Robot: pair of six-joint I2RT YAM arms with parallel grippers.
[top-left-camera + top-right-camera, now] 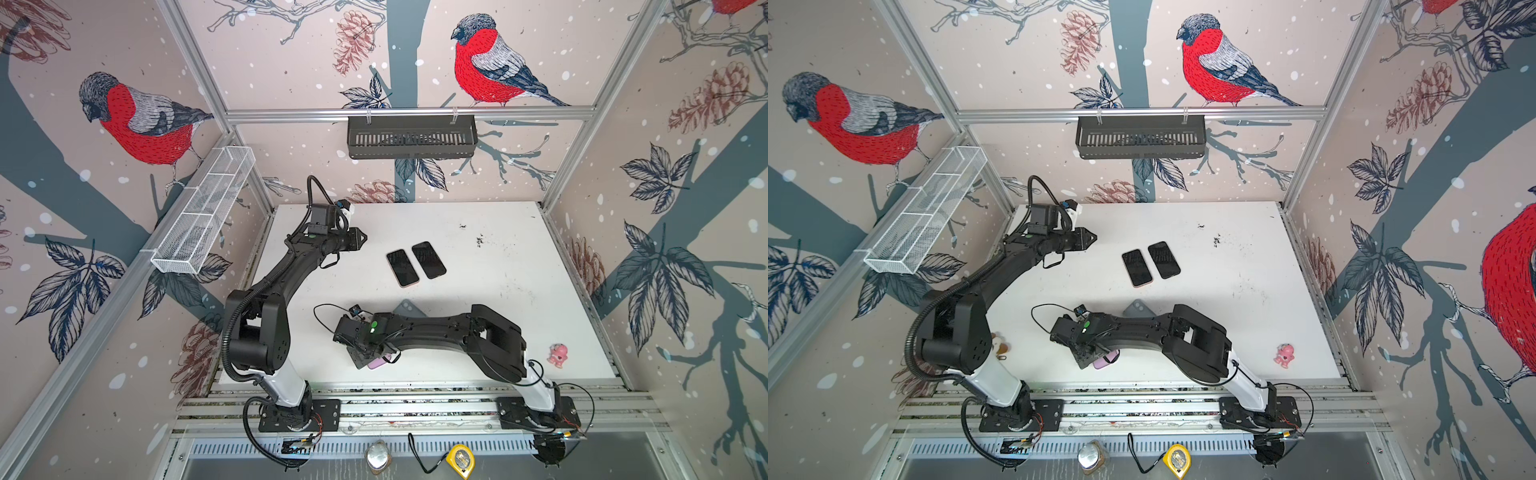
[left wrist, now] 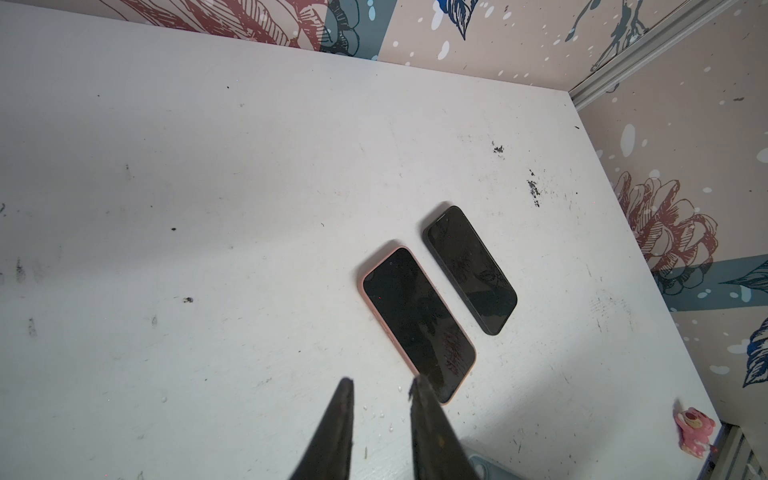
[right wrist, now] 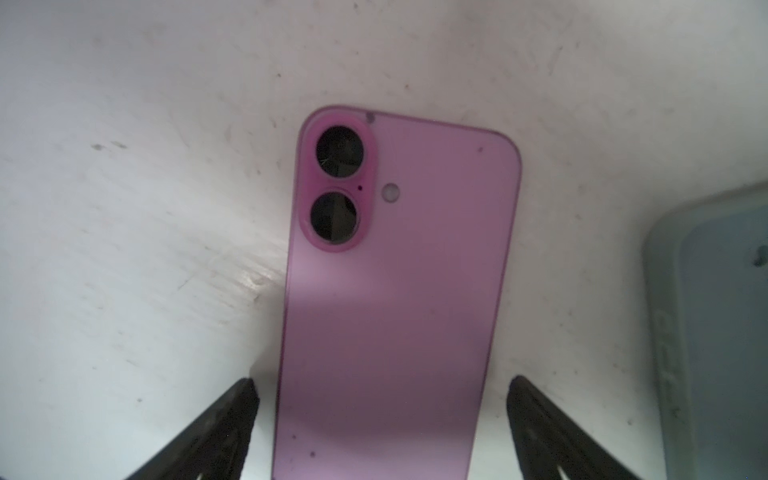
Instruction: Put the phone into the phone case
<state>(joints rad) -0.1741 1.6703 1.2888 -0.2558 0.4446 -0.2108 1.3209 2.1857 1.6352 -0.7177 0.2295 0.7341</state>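
A pink phone [image 3: 395, 291] lies back up, camera lenses showing, near the table's front edge; in both top views only its end [image 1: 380, 364] shows from under the right wrist. My right gripper [image 3: 382, 382] stands open just above it, one finger on each side, with a gap to each edge. A grey-blue phone case [image 3: 715, 332] lies beside the phone, its corner [image 1: 409, 307] showing behind the right arm. My left gripper [image 2: 382, 381] hangs over the back left of the table [image 1: 361, 239], a narrow gap between its fingers and nothing in it.
Mid-table lie a black-screened phone in a peach case [image 1: 402, 268] and a dark phone [image 1: 429, 260] side by side. A pink toy [image 1: 557, 354] stands at the front right. A black basket [image 1: 411, 137] hangs on the back wall, a white mesh one [image 1: 203, 212] on the left.
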